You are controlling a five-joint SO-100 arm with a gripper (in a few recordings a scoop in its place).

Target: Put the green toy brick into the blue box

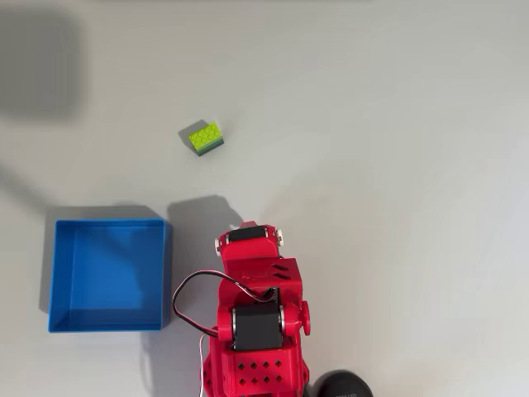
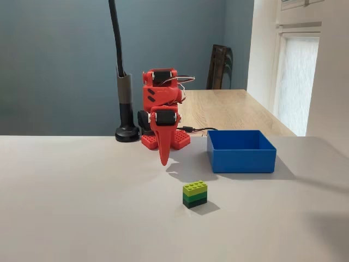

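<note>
The green toy brick (image 1: pixel 205 137) (image 2: pixel 194 194), a lime layer on a darker green one, lies alone on the pale table. The blue box (image 1: pixel 107 225) (image 2: pixel 242 161) stands with nothing inside it, beside the red arm (image 1: pixel 256 306). In the fixed view my gripper (image 2: pixel 163 159) hangs point-down from the folded arm, its fingers closed together and holding nothing. It is a short way behind the brick and to the left of the box, touching neither. In the overhead view the brick lies above the arm and up and to the right of the box.
A black stand with a round base (image 2: pixel 127 132) (image 1: pixel 343 385) rises next to the arm's base. A wooden table (image 2: pixel 229 109) stands behind the pale one. Open tabletop surrounds the brick on all sides.
</note>
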